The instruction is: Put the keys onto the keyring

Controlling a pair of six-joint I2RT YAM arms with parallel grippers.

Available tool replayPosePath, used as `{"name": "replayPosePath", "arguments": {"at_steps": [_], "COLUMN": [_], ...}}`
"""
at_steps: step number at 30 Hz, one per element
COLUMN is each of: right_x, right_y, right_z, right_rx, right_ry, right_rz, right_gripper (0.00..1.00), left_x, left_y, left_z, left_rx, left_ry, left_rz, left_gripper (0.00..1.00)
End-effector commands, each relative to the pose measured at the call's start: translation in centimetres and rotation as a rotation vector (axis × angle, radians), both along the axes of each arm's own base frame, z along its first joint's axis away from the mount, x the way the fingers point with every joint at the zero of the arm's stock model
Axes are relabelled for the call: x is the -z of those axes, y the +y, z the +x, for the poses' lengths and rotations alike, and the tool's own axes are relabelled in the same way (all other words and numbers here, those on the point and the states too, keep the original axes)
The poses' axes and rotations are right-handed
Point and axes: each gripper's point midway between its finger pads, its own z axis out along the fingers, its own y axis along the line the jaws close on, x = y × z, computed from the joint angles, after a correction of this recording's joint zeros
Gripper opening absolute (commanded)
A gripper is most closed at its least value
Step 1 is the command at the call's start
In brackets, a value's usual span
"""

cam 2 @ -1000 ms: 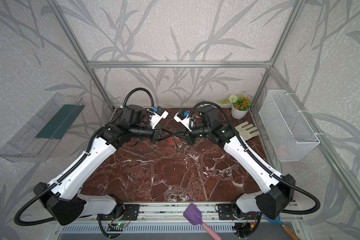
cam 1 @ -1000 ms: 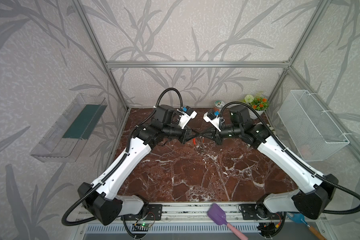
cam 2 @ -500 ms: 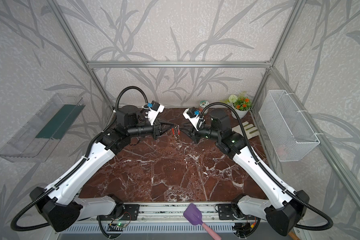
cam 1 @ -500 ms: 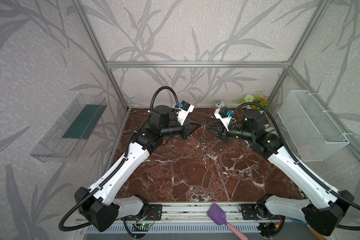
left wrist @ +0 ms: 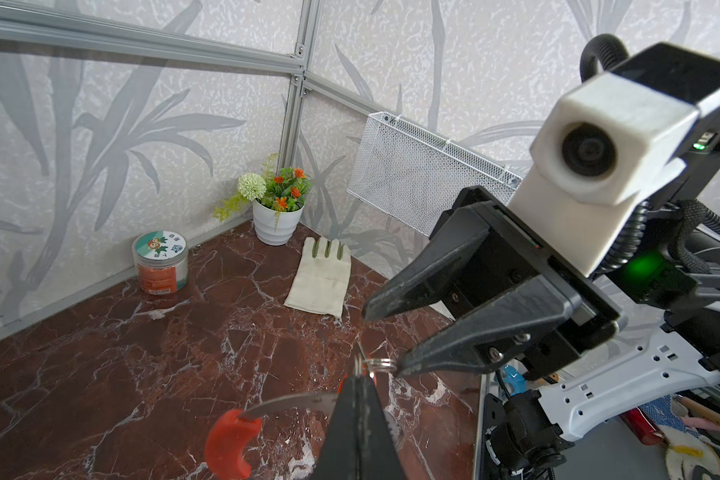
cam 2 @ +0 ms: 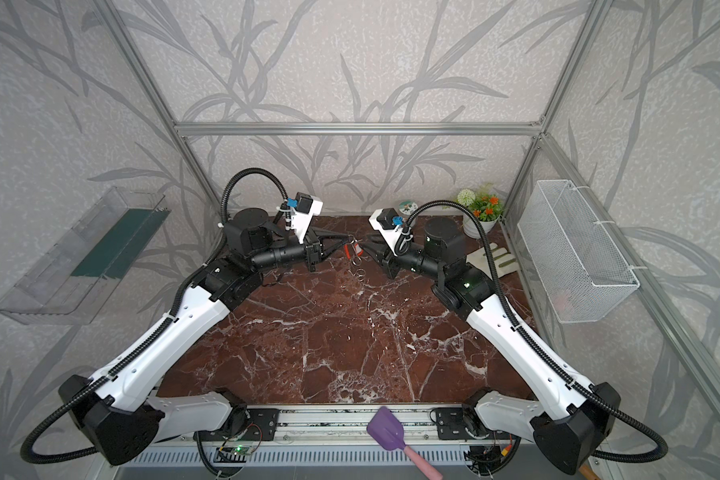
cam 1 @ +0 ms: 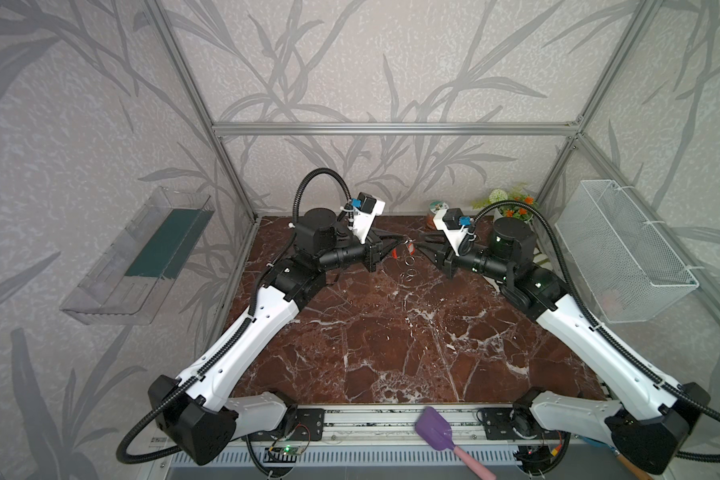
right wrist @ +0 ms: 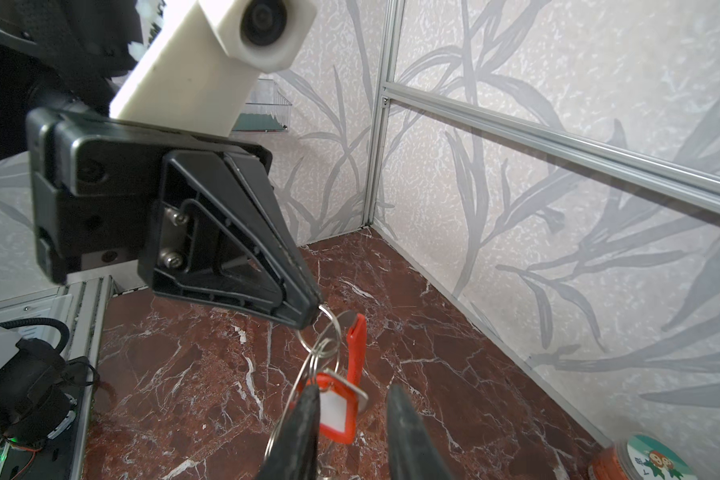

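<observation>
Right wrist, unlike left, shows the key tag's white face beside the released right pincer (right wrist: pixel 352 390); left pincer (right wrist: pixel 308 320) clenches keyring (right wrist: pixel 356 345).

Glove (left wrist: pixel 321 278) lay on marble tabletop (cam 1: pixel 391 332), flower pot (left wrist: pixel 277 224) and jar (left wrist: pixel 160 264) stood against back wall, wire basket (cam 1: pixel 624 253) hung nearby.

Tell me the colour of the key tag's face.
White, framed in red-orange; the key tag shows best in the right wrist view.

You count: one key tag (right wrist: pixel 336 409), one keyring (left wrist: pixel 229 436), one jar (left wrist: pixel 160 262), one glove (left wrist: pixel 321 278), one flowerpot (left wrist: pixel 277 222), one purple spatula (cam 1: pixel 433 428), one wire basket (cam 1: pixel 624 253).
</observation>
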Motion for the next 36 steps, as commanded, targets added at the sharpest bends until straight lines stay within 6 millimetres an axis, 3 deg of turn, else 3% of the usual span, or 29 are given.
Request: {"name": "replayPosePath", "arguments": {"at_steps": [1,13,18,22,31,36], "right_x": [-1.8,-1.4,-0.9,-0.4,0.9,1.0], "right_y": [0.3,1.0,1.2,0.8,1.0,1.1], "right_z": [-0.2,-1.5,-1.2,-0.5,-0.3,-0.5], "right_rx": [-0.015,-0.069,-0.06,-0.019,-0.032,-0.05], "right_ry": [-0.058,-0.059,-0.035,-0.009,0.053,0.052], "right_rz": [0.025,0.021,0.008,-0.003,-0.015,-0.012], "right_gripper": [0.3,0.3,0.29,0.22,0.26,0.2], "left_x": [-1.6,-1.6,-1.6,-2.0,-2.4,-2.5], "left_y": [0.3,0.2,0.3,0.6,0.5,0.3], "left_z": [-0.6,-0.5,-0.6,-0.8,-1.4,-1.6], "left_rx": [0.007,0.009,0.007,-0.002,0.023,0.041], "left_ry": [-0.034,-0.021,-0.017,-0.027,-0.028,-0.022], "left_rz": [-0.025,-0.023,-0.028,-0.036,-0.048,-0.052], "left_gripper": [0.0,0.0,0.0,0.0,0.0,0.0]}}
